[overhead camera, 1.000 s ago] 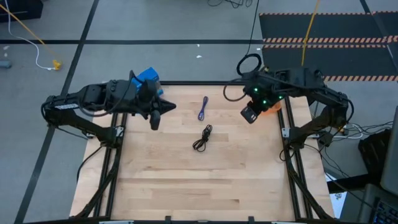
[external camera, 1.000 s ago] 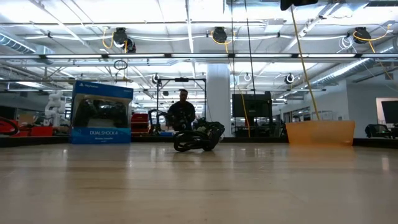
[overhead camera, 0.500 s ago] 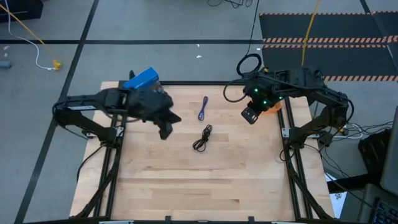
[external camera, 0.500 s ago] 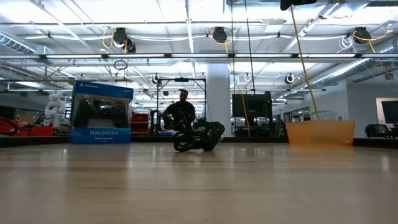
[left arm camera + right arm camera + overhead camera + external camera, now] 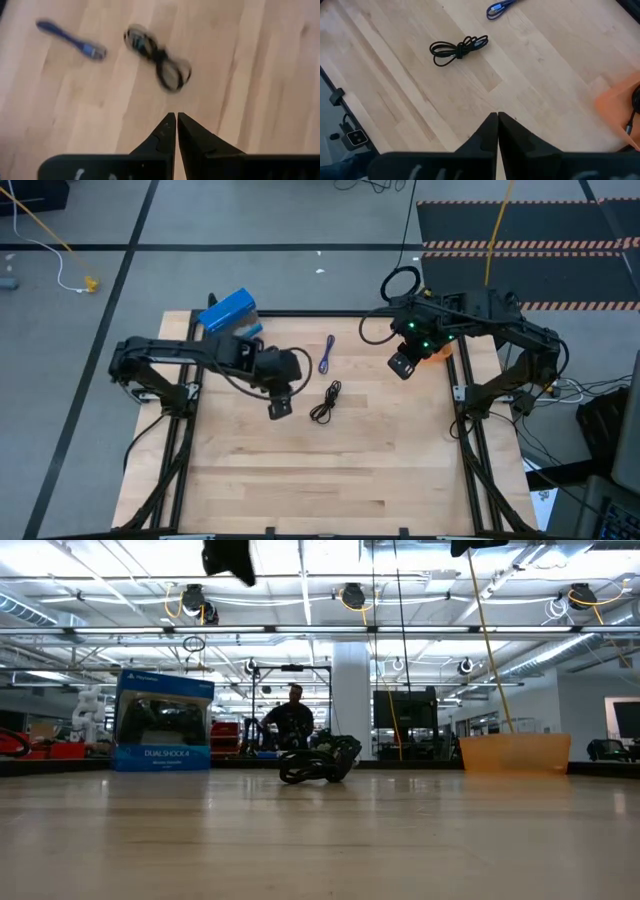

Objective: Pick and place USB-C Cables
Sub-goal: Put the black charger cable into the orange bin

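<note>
Now the left gripper (image 5: 279,409) has swung out from the far-left table corner and hangs over the light wooden table (image 5: 330,470), just left of the black coiled USB-C cable (image 5: 325,401), pinched at its middle into two loops. Its fingers (image 5: 170,131) are closed, holding nothing. Farther off lies the purple-blue folded cable (image 5: 327,354), perhaps bundled. The right gripper (image 5: 401,364), likewise closed and empty, waits near the orange bin (image 5: 620,100).

Blue DualShock 4 box (image 5: 163,721) upright at wooden table (image 5: 330,470) far-left corner; orange container (image 5: 515,752) at far-right; person (image 5: 290,720) beyond.
</note>
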